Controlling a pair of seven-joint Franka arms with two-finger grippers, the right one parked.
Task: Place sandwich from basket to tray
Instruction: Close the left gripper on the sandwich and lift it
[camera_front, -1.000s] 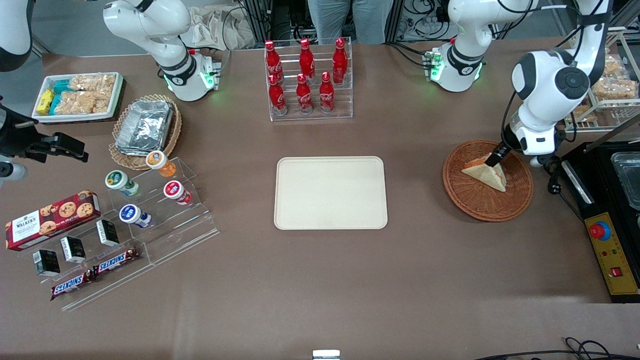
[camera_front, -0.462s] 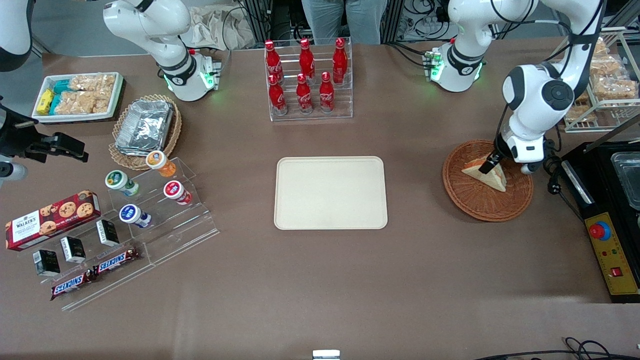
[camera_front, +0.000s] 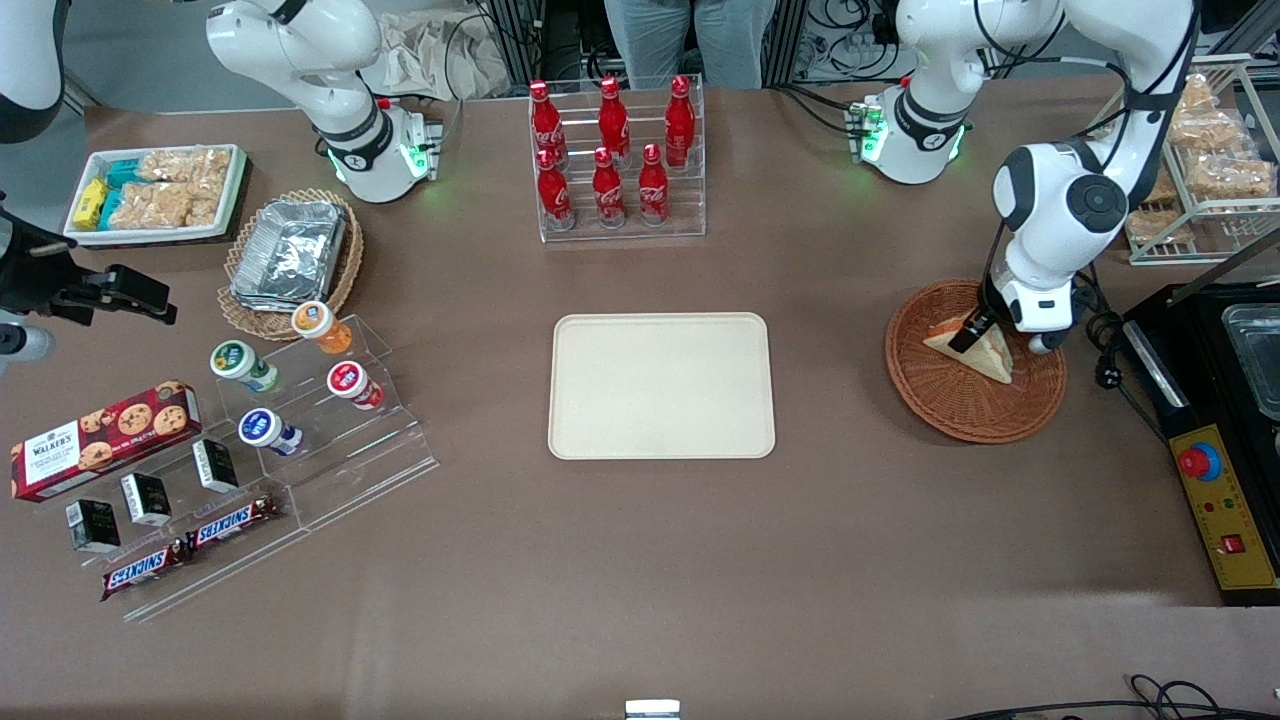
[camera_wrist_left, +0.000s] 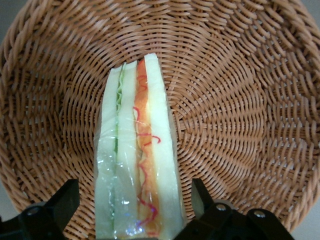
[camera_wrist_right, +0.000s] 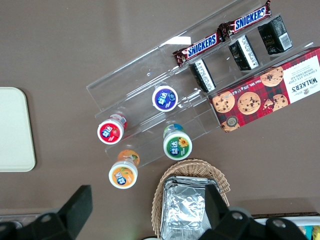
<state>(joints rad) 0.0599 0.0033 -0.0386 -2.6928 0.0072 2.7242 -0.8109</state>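
Observation:
The sandwich (camera_front: 988, 353), a white-bread wedge wrapped in clear film, lies in the round reddish-brown basket (camera_front: 940, 415) toward the working arm's end of the table. My gripper (camera_front: 964, 334) is above the basket, open. In the left wrist view its black fingers (camera_wrist_left: 67, 196) straddle the sandwich (camera_wrist_left: 135, 145), with a gap on each side. Orange-red and green filling shows along the cut edge, and the wicker of the basket (camera_wrist_left: 240, 100) surrounds it. The cream tray (camera_front: 660, 385) sits bare at mid-table, apart from the basket.
A black appliance with a red button (camera_front: 1225, 480) stands close beside the basket. A wire rack of snack bags (camera_front: 1215, 170) and a rack of red bottles (camera_front: 615, 160) stand farther from the camera. The foil-container basket (camera_front: 290, 255) and an acrylic snack stand (camera_front: 320, 400) lie toward the parked arm's end.
The working arm's gripper has come straight down toward the sandwich, still open. The sandwich and basket have not moved.

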